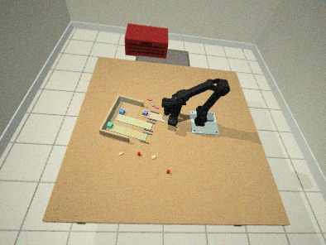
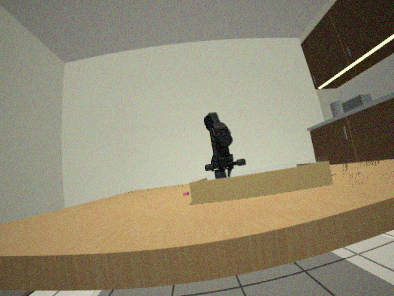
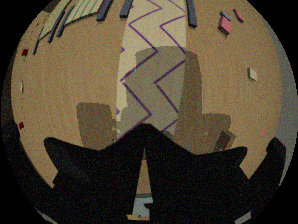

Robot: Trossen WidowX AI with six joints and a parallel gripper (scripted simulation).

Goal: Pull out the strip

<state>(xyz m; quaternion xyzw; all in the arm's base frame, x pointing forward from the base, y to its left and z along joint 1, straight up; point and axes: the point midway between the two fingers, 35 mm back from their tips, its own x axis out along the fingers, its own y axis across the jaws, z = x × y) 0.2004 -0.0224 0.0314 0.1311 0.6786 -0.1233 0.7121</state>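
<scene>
A pale strip with purple zigzags sticks out past its dark rails on the side toward the arm. My gripper is low at the strip's outer end, its fingers together and shut on that end; the contact itself is hidden. A violet-blue cube sits at the strip's inner end. A blue cube and a green cube stand farther in, near two other pale strips. Labels are too small to read. The wrist view shows no cube.
A low three-sided wooden wall surrounds the cubes, open toward the arm. Small pink pieces lie beside the zigzag strip. Red bits and cream bits lie on the other side of the wooden wall.
</scene>
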